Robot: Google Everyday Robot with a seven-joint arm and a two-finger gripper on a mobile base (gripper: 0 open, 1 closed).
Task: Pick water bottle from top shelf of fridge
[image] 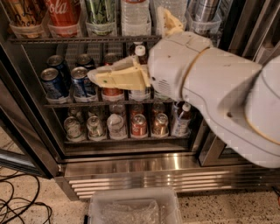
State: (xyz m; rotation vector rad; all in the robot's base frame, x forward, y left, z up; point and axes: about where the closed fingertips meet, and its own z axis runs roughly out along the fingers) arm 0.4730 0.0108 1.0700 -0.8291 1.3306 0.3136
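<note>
The water bottle (pixel 135 16), clear with a pale label, stands in a clear bin on the top shelf (pixel 78 39) of the fridge (pixel 131 173), between a green can (pixel 99 13) and another clear bottle (pixel 177 9). My gripper (pixel 114 77) is a cream wedge on the big white arm (pixel 210 87). It points left in front of the middle rack, below and slightly left of the water bottle, and it is not touching the bottle. It hides part of the cans behind it.
A red cola can (pixel 63 15) and a silver can (pixel 203 12) also stand on the top shelf. Blue cans (pixel 52 82) and small cans (pixel 139 124) fill the lower wire racks. A clear plastic tub (pixel 131 208) and black cables (pixel 17 205) lie on the floor. The dark door frame (pixel 26 135) stands at the left.
</note>
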